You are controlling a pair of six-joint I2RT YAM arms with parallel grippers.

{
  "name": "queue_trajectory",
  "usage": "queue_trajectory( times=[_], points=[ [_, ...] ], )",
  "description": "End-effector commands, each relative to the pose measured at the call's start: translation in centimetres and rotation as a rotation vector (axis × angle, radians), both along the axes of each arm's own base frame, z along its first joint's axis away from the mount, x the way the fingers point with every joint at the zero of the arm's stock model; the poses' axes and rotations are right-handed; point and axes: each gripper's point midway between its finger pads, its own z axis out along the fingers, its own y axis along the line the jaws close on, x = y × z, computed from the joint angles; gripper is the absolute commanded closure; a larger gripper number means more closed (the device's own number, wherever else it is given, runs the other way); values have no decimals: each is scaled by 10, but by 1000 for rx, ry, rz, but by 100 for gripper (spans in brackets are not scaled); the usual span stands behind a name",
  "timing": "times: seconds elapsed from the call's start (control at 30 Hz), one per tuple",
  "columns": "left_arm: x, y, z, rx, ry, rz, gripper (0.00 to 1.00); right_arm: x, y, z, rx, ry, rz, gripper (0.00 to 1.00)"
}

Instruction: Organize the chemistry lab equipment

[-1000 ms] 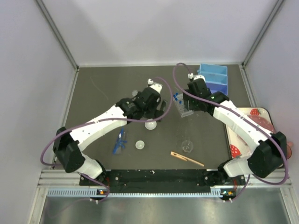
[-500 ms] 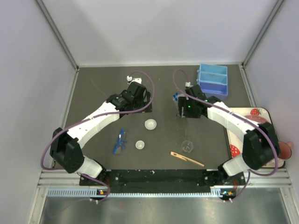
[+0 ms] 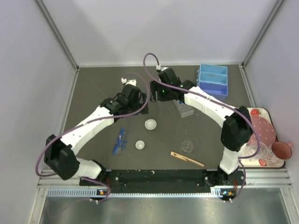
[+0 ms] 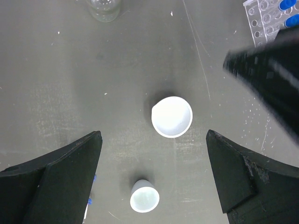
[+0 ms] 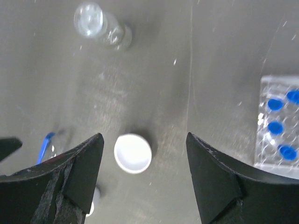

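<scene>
Robot lab test cell: dark grey matte tabletop (image 3: 103, 88) boxed by plain white wall panels (image 3: 159, 32) on aluminium frame posts (image 3: 58, 36); white left arm (image 3: 88, 126) and white right arm (image 3: 205, 103) bolted to near-edge aluminium rail (image 3: 266, 177); clear plastic tube rack (image 3: 185, 109).

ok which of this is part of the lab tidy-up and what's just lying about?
Job: tube rack, capped tubes, round dish, small cup, clear dish, beaker, tweezers, wooden clip.
Lying about: strawberry tray, pink plate, pink cup; blue bins, role unclear.
</scene>
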Motion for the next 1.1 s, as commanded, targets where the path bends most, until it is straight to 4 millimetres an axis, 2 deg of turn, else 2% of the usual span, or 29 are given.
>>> queue_trajectory(
  times=[0.0, 0.1, 0.13, 0.2, 0.23, 0.27, 0.3, 0.33, 0.37, 0.5, 0.67, 0.8, 1.07],
  points=[
    [2, -1, 16, -58, -57, 5, 1, 57, -8, 11, -103, -138, -39, 28],
    [0, 0, 16, -64, -58, 5, 1, 85, -18, 4, -175, -175, -71, 23],
    [0, 0, 16, -69, -59, 4, 1, 96, -26, 3, -182, -176, -90, 22],
    [-2, 0, 16, -76, -62, 0, 1, 112, -30, 5, -193, -196, -98, 21],
    [-3, -1, 17, -81, -65, -7, 1, 121, -37, -4, -210, -187, -108, 19],
    [-4, -1, 15, -80, -62, -8, 1, 130, -37, 4, -206, -210, -112, 19],
    [-4, -1, 15, -83, -64, -13, 1, 135, -38, 3, -215, -215, -93, 18],
    [-5, -2, 14, -82, -62, -20, 1, 143, -42, -9, -226, -200, -86, 17],
    [-5, -3, 12, -85, -56, -24, 1, 150, -40, -3, -211, -214, -77, 17],
    [-9, -8, 5, -92, -24, -50, 1, 166, -39, -22, -184, -178, -11, 16],
    [-7, -8, -2, -76, -11, -49, 1, 172, -43, -52, -150, -99, 45, 15],
    [-6, -8, -4, -71, -8, -51, 1, 170, -53, -78, -175, -39, 53, 14],
    [-6, -10, -8, -68, 2, -54, 1, 148, -72, -110, -246, 53, 49, 14]
  ],
)
